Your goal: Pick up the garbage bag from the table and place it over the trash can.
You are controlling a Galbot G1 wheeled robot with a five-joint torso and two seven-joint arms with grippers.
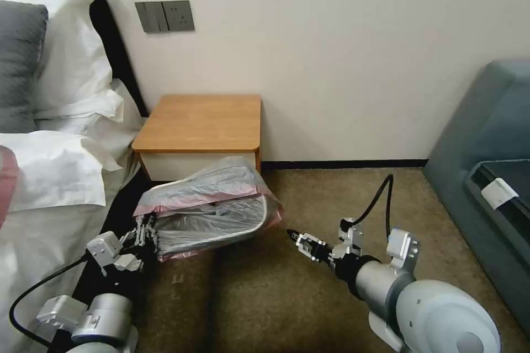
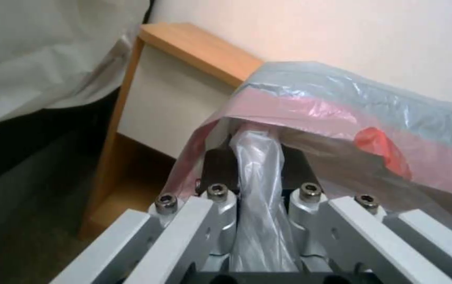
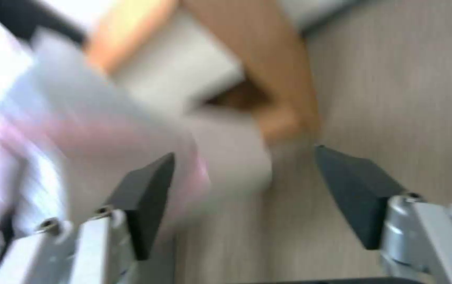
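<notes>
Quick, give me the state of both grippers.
Left gripper: shut on the garbage bag, low by the table.
Right gripper: open, holding nothing, just beside the bag.

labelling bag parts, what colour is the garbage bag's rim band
Pink-red, on the garbage bag; the left wrist view shows it best.

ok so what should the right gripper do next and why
Probably ease the open right gripper toward the near corner of the garbage bag and pinch it. The left gripper is shut on the bag's other end, the bag is draped over the trash can, and this side hangs loose.
</notes>
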